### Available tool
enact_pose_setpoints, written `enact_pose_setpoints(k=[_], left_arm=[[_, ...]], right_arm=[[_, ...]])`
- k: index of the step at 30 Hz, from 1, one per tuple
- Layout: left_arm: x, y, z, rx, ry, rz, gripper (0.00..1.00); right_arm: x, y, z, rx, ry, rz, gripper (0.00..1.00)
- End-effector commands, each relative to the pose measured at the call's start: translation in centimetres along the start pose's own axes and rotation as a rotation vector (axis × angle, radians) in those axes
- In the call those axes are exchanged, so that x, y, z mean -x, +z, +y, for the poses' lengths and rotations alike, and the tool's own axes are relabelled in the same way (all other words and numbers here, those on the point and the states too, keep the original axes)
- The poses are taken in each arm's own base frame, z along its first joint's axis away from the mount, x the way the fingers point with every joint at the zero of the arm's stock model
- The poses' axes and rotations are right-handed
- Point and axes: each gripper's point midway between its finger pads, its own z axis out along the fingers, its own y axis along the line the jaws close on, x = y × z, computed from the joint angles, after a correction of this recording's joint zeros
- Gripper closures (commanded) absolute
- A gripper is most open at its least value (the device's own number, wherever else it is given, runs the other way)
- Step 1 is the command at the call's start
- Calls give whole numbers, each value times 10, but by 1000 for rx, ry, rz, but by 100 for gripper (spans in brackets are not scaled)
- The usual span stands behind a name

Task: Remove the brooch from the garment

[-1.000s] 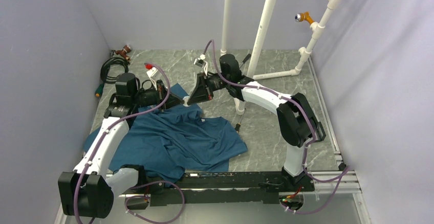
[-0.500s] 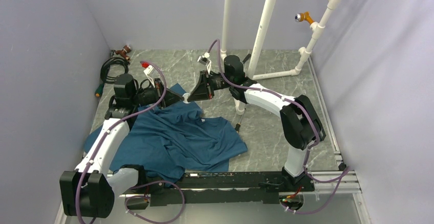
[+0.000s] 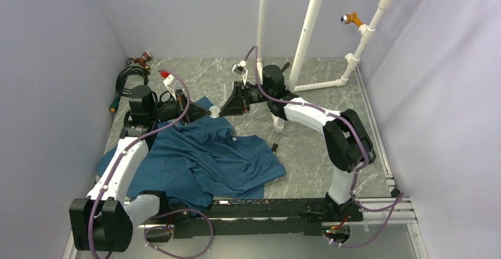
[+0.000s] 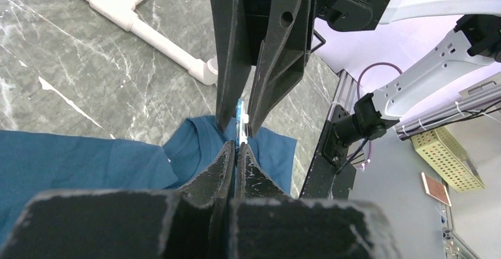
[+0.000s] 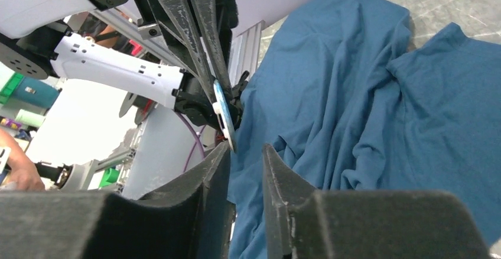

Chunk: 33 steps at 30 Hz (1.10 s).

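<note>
The brooch (image 3: 214, 112), a small whitish disc, hangs in the air between the two gripper tips, above the garment's far edge. My left gripper (image 3: 208, 113) is shut on it; in the left wrist view the brooch (image 4: 239, 123) shows edge-on just past the left gripper (image 4: 238, 146). My right gripper (image 3: 223, 110) faces it from the right, open. In the right wrist view the right gripper (image 5: 245, 149) has a clear gap, and the brooch (image 5: 223, 115) rests by its left fingertip. The teal garment (image 3: 201, 158) lies crumpled on the table, and no cloth hangs from the brooch.
A white PVC pipe frame (image 3: 304, 34) stands behind the right arm, with orange (image 3: 351, 19) and blue pegs on its right branch. A black cable coil (image 3: 125, 78) and a small brown tap (image 3: 142, 60) lie at the back left. A black rail (image 3: 260, 209) runs along the near edge.
The right gripper's jaws have parted and it has drawn back a little to the right, so the whitish disc now shows between the two tips. The left gripper stays shut.
</note>
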Motion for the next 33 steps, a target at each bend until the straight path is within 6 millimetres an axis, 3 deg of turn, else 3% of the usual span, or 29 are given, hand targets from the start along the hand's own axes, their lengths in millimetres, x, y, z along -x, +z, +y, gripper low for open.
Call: enact_pose_setpoints(k=[1,7,12,20,22,28,33], left_arm=[[14,-5,-13,-42,82,-11,100],[14,-7,-11,-27,160,8,100],[10,-10,-11,-28,257,38,100],[-2,-21,-27,-73,536,78,100],[-6,-22,-33,-79,625,92,100],[-18,-22,-47,-70,1024,135,100],[-16,-25,-51,-20,1375,137,100]], right_arm=[[18,-21,3,1,-94,-31,67],[16,-20,9,-26,-159,19,44],[6,-11,11,-55,-258,89,43],[-5,-13,37,-24,-443,137,49],[-9,-13,44,-10,-478,158,46],[-10,-6,53,9,-487,230,19],[-12,-10,56,30,-483,342,16]])
